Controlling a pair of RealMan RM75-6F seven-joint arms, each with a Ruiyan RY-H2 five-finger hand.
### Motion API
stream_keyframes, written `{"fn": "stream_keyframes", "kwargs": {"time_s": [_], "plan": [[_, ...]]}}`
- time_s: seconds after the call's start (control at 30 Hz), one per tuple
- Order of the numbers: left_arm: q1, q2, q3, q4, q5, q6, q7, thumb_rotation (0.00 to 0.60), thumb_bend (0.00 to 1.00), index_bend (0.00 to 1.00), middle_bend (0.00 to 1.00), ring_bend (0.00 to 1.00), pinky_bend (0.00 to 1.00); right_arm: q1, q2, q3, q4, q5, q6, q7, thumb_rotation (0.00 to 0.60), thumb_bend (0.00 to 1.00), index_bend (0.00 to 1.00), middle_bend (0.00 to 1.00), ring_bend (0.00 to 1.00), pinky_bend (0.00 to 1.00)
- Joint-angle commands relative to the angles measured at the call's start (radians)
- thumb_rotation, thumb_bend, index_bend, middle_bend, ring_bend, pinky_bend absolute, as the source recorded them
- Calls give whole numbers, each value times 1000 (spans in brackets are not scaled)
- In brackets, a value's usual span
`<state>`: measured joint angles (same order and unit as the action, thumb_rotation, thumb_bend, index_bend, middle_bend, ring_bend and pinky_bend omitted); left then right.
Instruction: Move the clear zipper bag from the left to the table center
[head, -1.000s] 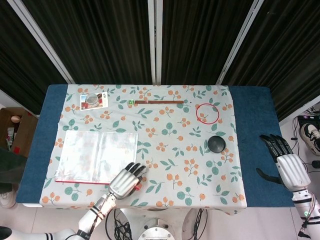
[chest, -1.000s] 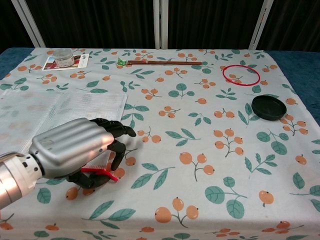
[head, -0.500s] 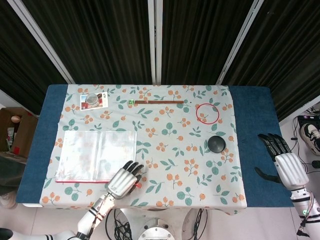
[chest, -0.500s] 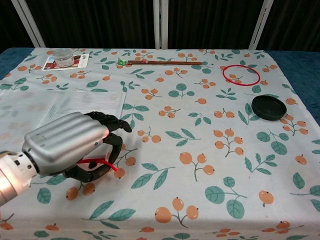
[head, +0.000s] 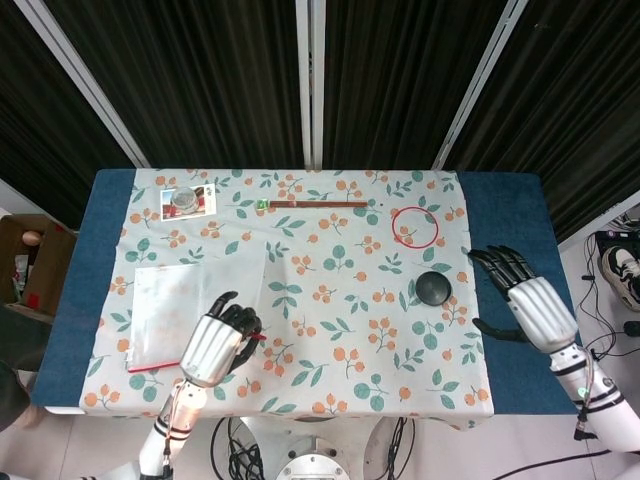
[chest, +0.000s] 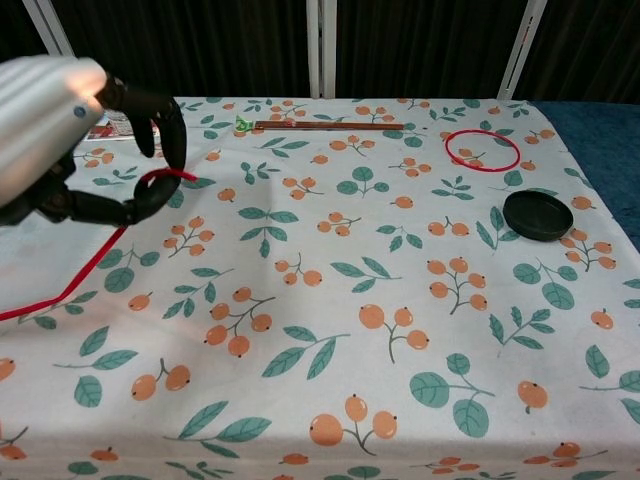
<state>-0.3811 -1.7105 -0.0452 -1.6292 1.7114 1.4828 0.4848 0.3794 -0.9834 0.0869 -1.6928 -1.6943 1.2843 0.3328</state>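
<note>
The clear zipper bag (head: 190, 300) with a red zip edge is at the table's left, its near right corner raised. My left hand (head: 215, 345) pinches that corner at the red zip. In the chest view the same left hand (chest: 60, 130) is high at the upper left, and the red zip edge (chest: 90, 255) runs down from it to the left border. My right hand (head: 528, 298) hovers over the blue table edge at the right, fingers spread, holding nothing.
A black lid (head: 434, 288) and a red ring (head: 414, 227) lie right of centre. A wooden stick (head: 318, 204) and a green clip (head: 262, 204) lie at the back. A card with a small jar (head: 187, 201) is at the back left.
My left hand has closed on the bag's red zip corner and lifted it off the cloth, rising high in the chest view. My right hand has moved in toward the table.
</note>
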Motion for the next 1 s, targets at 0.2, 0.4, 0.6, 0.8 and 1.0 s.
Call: {"fn": "stream_keyframes", "kwargs": {"time_s": [0.2,0.4,0.6,0.8,1.0], "plan": [[31,8,-15,-89,63,70,53,600,443,664,656,630,374,249,76,107,-163,22,-280,-15,600,153,66,87,0,0],[41,-3,-13,-106,81,76,68,600,438,665,726,691,374,419,39,179,-209,139,-488,-73,600,141,108,91,0,0],[47,-14,-30,-100,104,84,119,600,433,682,754,697,366,594,-42,245,-177,302,-665,-165,600,83,167,95,0,0],[65,-23,-45,-91,130,114,171,600,430,715,636,489,207,716,-148,259,-107,458,-732,-266,600,83,185,95,0,0],[74,-12,-55,-92,148,117,218,600,429,730,504,329,190,791,-232,251,-50,559,-740,-321,600,83,196,96,0,0]]}}
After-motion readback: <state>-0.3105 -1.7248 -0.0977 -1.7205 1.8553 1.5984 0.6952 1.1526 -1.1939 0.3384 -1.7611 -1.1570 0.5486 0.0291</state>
